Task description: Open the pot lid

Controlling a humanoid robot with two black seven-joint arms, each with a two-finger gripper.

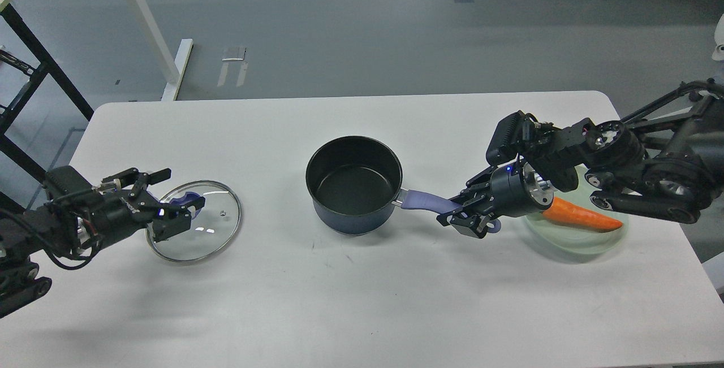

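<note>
Pot [354, 185] sits uncovered at table [362, 311] centre, black inside showing, purple handle [425, 200] pointing right. Right gripper [465, 213] is clenched on the handle's far end. Lid [195, 221] is off, well apart to the left of pot, glass disc flat on the tabletop. Left gripper [178, 210] is open around its purple knob [189, 203], fingers either side. Behind right gripper, a pale green plate [577, 241] holds a carrot [580, 216], near table's right edge.
</note>
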